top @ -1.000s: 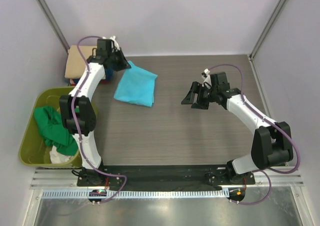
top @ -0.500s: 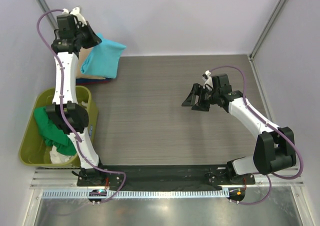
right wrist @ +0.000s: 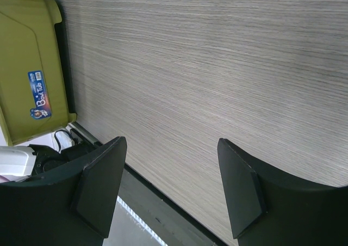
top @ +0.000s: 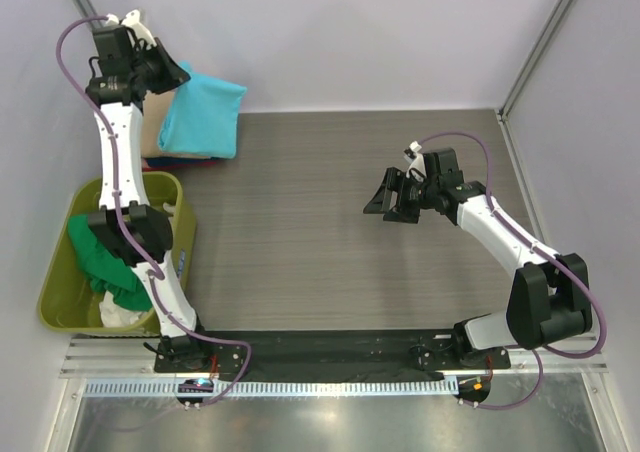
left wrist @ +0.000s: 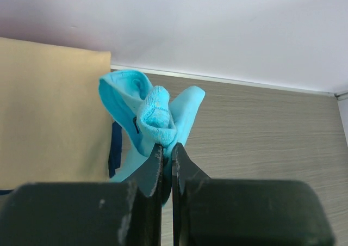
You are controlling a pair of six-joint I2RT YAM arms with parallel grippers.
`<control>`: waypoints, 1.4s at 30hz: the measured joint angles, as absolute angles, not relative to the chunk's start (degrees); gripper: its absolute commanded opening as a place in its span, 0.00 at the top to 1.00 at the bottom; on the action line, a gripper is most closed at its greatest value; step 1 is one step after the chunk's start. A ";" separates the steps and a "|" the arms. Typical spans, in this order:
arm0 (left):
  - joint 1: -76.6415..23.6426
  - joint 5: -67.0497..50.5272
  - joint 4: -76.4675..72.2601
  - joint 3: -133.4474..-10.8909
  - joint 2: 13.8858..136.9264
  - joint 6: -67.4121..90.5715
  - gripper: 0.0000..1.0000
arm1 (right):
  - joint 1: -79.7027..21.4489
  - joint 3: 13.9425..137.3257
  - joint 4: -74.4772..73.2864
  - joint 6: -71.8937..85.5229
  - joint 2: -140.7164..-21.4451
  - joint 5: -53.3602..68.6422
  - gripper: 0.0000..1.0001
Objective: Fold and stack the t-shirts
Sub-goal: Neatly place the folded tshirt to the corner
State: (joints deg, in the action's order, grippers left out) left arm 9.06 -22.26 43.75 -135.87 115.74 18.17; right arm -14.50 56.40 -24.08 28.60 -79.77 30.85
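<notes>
My left gripper (top: 172, 72) is raised at the far left corner, shut on a folded bright turquoise t-shirt (top: 205, 117) that hangs from it over the stack of folded shirts (top: 185, 159). In the left wrist view the jaws (left wrist: 167, 148) pinch the turquoise cloth (left wrist: 155, 112); a tan shirt (left wrist: 49, 115) tops the stack, a dark blue one (left wrist: 114, 153) under it. My right gripper (top: 383, 200) is open and empty above the table's middle right; it also shows in the right wrist view (right wrist: 171, 189).
An olive-yellow bin (top: 60, 272) at the left edge holds a green shirt (top: 105, 257) and a white one (top: 120, 315). The bin (right wrist: 27, 66) also shows in the right wrist view. Walls stand close behind and left of the stack.
My left gripper lifted the turquoise shirt off the table and carried it left and back over the stack. The right arm has barely moved.
</notes>
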 measured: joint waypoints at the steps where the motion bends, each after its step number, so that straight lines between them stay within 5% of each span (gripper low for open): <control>1: 9.54 -22.46 43.72 -135.87 115.77 18.17 1.00 | -14.50 56.40 -24.08 28.58 -79.81 30.87 0.26; 20: 16.51 -27.00 41.74 -147.00 127.76 21.96 1.00 | -14.50 56.36 -24.56 28.01 -82.52 31.05 0.27; 42: 19.25 -24.99 23.05 -150.95 138.96 25.39 1.00 | -14.50 57.87 -24.86 27.49 -92.20 29.85 0.27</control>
